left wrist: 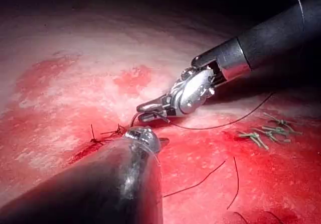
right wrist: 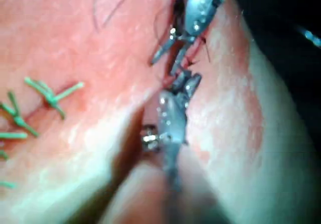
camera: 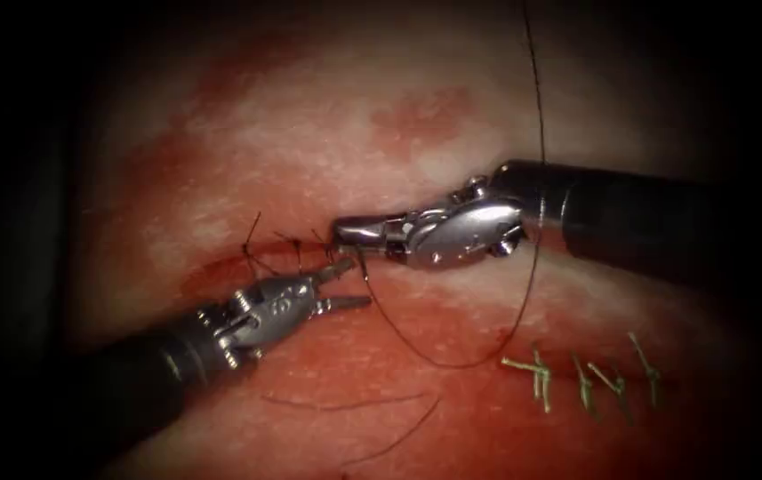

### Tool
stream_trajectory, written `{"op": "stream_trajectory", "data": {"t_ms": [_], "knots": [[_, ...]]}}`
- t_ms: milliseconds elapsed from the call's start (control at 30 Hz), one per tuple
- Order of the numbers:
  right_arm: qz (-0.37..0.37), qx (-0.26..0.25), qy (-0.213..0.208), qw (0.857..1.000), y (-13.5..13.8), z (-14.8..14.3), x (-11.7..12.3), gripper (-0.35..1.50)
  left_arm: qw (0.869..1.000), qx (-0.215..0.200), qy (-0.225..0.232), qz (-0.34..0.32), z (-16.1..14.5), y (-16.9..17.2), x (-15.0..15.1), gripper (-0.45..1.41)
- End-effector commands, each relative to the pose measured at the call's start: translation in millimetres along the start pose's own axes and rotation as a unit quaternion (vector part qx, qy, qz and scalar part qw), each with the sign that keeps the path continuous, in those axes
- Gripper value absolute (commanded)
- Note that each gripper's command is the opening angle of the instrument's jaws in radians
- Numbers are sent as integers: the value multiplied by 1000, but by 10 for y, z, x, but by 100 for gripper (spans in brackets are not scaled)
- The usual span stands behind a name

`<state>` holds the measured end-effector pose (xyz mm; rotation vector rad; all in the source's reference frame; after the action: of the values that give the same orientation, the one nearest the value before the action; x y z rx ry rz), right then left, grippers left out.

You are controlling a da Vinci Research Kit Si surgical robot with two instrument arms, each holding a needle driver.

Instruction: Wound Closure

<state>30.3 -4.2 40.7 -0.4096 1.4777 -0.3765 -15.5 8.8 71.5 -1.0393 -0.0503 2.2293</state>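
On the tissue [camera: 416, 107], the cut [camera: 212, 268] carries dark stitches [camera: 296, 247]. My right tool [camera: 340, 231] lies over the cut just right of them, jaws shut on the needle [left wrist: 132, 120]. A short pale curve of the needle shows at the jaw tips and dips to the cut's edge. From there, dark thread [camera: 461, 364] loops down and right, then climbs behind the right shaft. Just below, my left tool [camera: 356, 284] stands open and holds nothing. The right wrist view shows the left tool [right wrist: 165, 66] spread open just beyond the right tool [right wrist: 186, 81].
Green stitches [camera: 585, 380] sit in a row at the lower right. Loose dark thread ends [camera: 398, 434] lie on the tissue below the left tool. Red fluid covers the tissue around the cut [left wrist: 90, 143].
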Motion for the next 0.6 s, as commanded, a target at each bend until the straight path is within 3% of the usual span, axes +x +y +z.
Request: {"op": "stream_trajectory", "data": {"t_ms": [33,600], "knots": [[5,2,-1,1000,-4,6,-5,-35,1000,0,1,0,7,-1,1,17],[10,22,-1,1000,-26,-6,-10,-35,1000,-13,-17,-14,-9,-9,-10,12]]}}
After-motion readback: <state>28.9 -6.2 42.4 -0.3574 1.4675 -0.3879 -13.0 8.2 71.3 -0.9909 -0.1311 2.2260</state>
